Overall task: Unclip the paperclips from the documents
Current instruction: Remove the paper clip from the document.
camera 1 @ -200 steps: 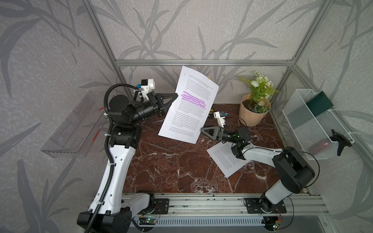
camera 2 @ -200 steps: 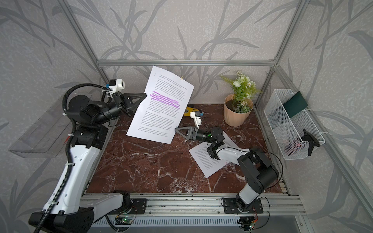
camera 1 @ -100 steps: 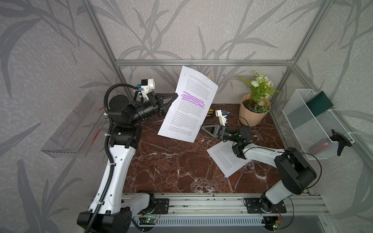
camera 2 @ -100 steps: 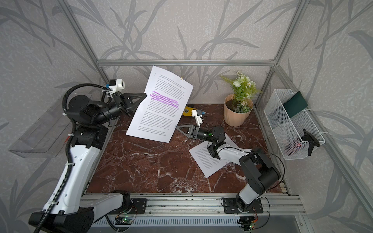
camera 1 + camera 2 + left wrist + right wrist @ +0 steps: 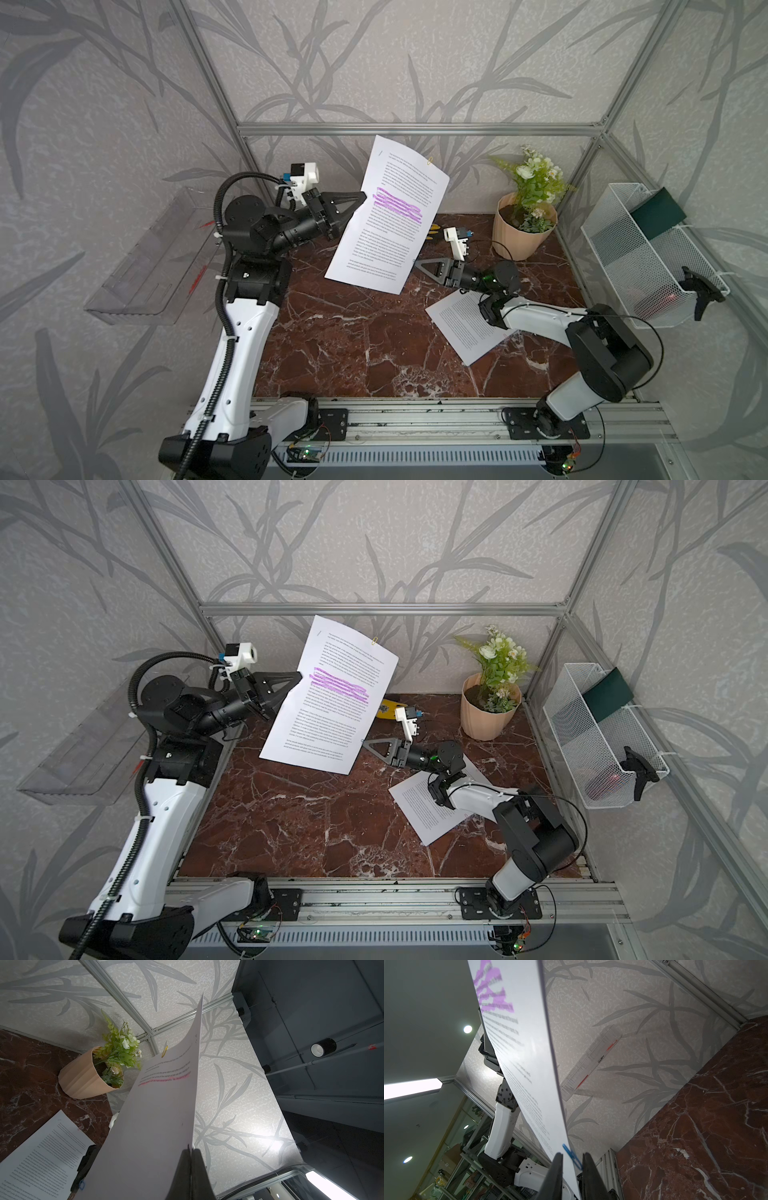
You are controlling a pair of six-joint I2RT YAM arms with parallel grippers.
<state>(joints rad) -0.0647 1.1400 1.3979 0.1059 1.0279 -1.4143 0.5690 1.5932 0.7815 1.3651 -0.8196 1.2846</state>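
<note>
**Item 1, left hand** (image 5: 362,198): clamped shut on the left edge of the highlighted document (image 5: 386,224). It holds the sheets tilted in the air above the table (image 5: 353,340).

**Item 2, gold paperclip** (image 5: 430,160): sits on the raised document's top edge, well apart from both hands.

**Item 3, blue paperclip** (image 5: 572,1157): sits on the same document's lower right corner, between the two fingers of the right hand (image 5: 417,262). It touches one finger. That hand stands narrowly apart, straddling corner and clip, with no pinch made yet.

**Item 4, unmarked document** (image 5: 461,328): lies flat on the table, partly under the right arm. A pink-red paperclip (image 5: 79,1128) sits near one edge.

**Hazards, as judged:**
- The fingers may catch paper along with the wire. A pull could then crease or tear the corner, or drag the sheets out of the left hand.
- The clip is tiny and could slip off the pads and drop.
- The corner hangs free and is held at only one edge, so it may bend away under contact.
</note>
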